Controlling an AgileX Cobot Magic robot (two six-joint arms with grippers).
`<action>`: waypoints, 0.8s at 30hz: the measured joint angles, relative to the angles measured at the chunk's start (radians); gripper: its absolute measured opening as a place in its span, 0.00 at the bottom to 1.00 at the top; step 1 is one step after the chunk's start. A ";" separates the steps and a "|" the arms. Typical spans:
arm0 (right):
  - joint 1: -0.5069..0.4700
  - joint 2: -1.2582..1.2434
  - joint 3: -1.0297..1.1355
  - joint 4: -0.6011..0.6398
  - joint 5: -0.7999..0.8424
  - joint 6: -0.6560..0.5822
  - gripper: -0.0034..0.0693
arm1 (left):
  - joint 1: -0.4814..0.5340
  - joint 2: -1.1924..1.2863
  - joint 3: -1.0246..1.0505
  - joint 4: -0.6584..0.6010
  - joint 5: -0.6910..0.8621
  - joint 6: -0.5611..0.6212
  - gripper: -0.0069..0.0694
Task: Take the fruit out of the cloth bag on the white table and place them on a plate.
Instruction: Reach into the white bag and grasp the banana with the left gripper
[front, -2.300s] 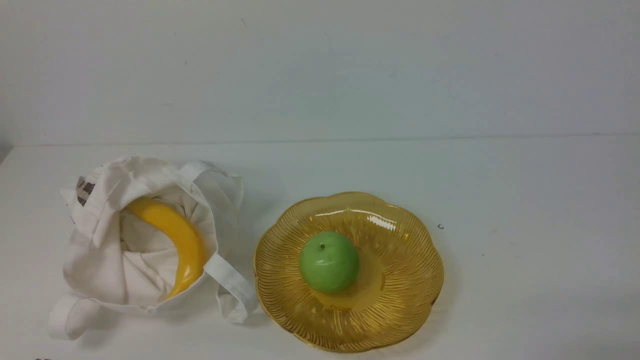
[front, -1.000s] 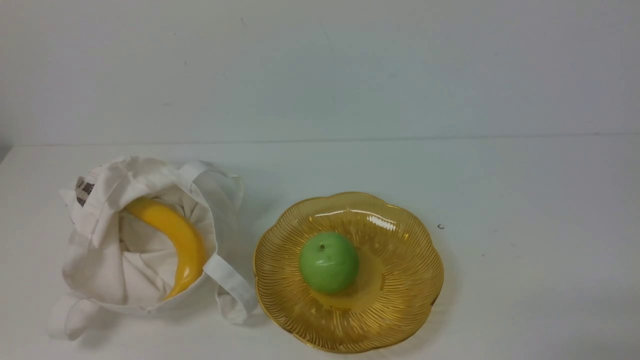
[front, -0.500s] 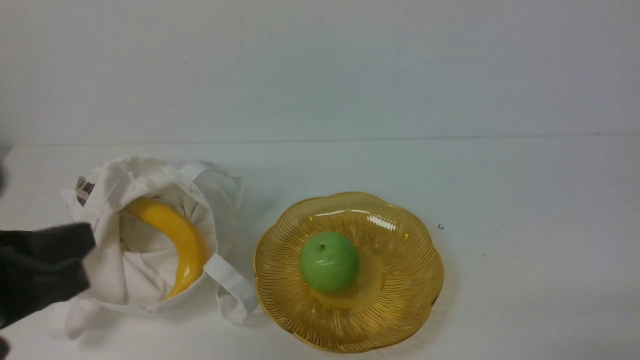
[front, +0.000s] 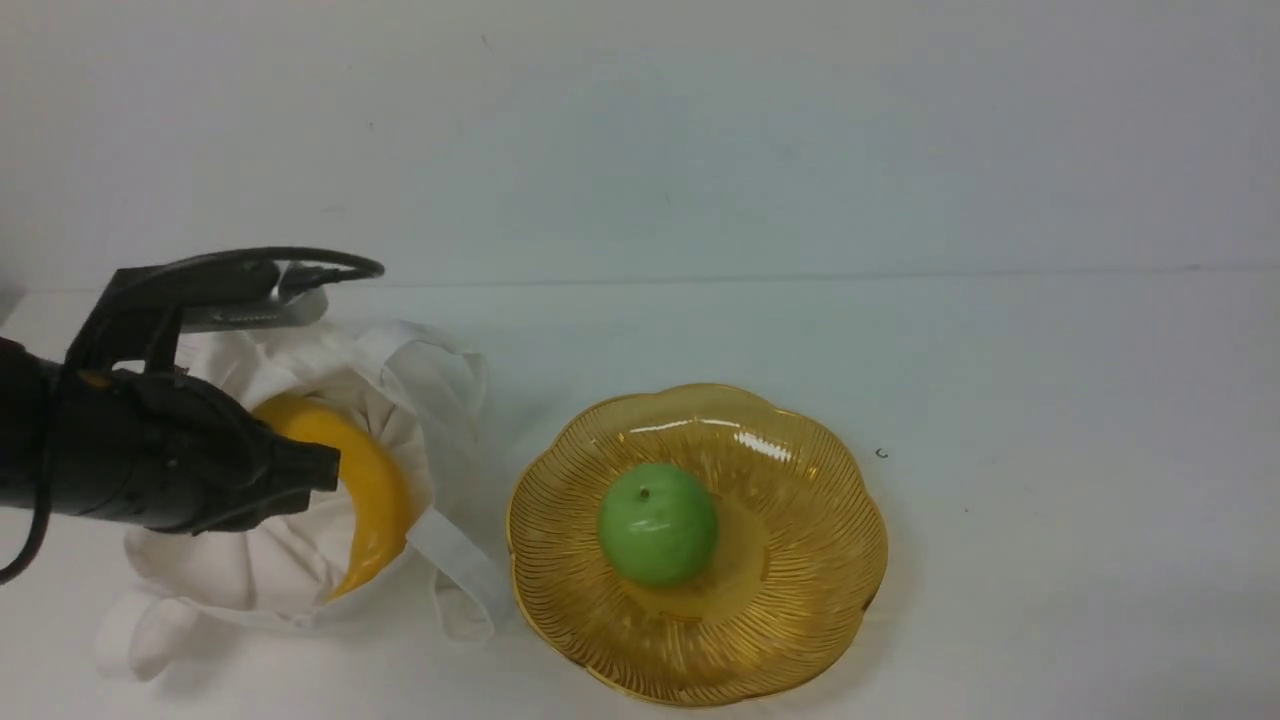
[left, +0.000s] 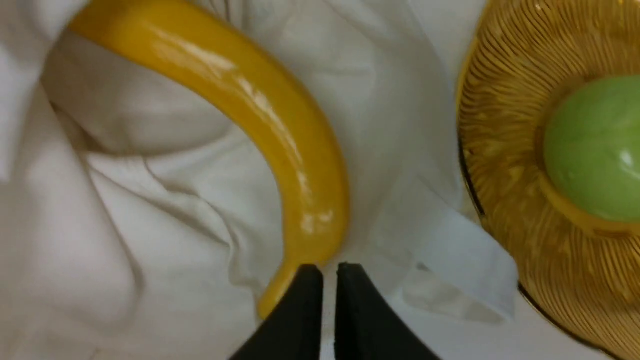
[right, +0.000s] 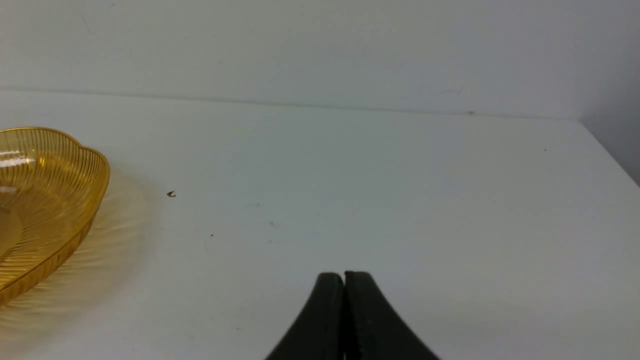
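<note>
Yellow banana (front: 375, 490) is lying curved inside the open bag (front: 260, 575), w/ its thin tip pointing toward the robot's side and its outer curve resting against the bag wall nearest the plate (front: 800, 630). The white cloth bag is sitting crumpled on the surface (front: 1050, 400), at the robot's left, just beside the plate; one strap is drooping toward the plate's rim.

The L end effector (front: 328, 468) is being held over the bag's mouth, and part of the banana is being hidden by it in the front view. In the L wrist view its fingers are being kept almost together, only a slim gap btw them, nothing gripped. The tips are hovering just beside the banana's thin end; contact can't be told.

A green apple (front: 657, 523) is sitting at the plate's centre.

The R end effector (right: 344, 277) is being seen only in its own wrist view: fingers pressed together, empty, above bare surface, well apart from the plate's edge.
</note>
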 joint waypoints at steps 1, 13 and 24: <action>0.000 0.000 0.000 0.000 0.000 0.000 0.03 | 0.000 0.000 0.000 0.000 -0.006 0.000 0.16; 0.000 0.000 0.000 0.000 0.000 0.000 0.03 | 0.000 0.182 0.000 -0.075 -0.156 0.000 0.83; 0.000 0.000 0.000 0.000 0.000 0.000 0.03 | -0.008 0.252 -0.003 -0.130 -0.180 0.002 0.92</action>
